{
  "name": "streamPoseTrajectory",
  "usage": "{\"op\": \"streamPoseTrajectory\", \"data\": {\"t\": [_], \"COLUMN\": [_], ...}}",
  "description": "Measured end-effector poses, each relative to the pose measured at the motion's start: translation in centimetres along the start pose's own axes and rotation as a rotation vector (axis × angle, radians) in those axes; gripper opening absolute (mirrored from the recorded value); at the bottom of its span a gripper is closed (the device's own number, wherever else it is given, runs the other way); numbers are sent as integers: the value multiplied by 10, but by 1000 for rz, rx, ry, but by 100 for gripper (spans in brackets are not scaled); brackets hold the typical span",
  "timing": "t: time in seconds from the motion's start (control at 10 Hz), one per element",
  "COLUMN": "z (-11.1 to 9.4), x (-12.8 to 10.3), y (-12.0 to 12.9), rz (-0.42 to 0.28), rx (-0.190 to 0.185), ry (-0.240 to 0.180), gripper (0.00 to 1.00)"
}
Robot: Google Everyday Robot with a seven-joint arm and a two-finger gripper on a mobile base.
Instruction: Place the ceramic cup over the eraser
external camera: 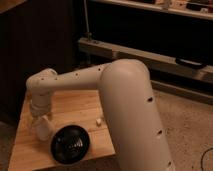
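Observation:
The off-white ceramic cup point(43, 129) is at the left side of the wooden table point(75, 107), just left of the black ridged bowl point(70, 145). My gripper point(41, 120) is right above the cup, at the end of the white arm point(125, 95) that reaches in from the right. The picture is too blurred to show whether the gripper meets the cup. I cannot tell whether the cup rests on the table or hangs just above it. The eraser is on the table right of the bowl.
The small pale eraser point(99, 121) lies on the table right of the bowl. The table's front edge point(65, 162) is close below the bowl. A dark cabinet stands at the left and low shelving point(150, 55) runs behind the table.

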Motion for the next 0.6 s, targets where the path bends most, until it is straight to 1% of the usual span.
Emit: {"op": "streamPoseTrajectory", "data": {"t": [0.3,0.6], "z": [6,7], "x": [-1,-5], "y": [7,9], "rz": [-25,-56], "rx": [-1,7], "ry": [1,-33], "gripper": [65,65]}}
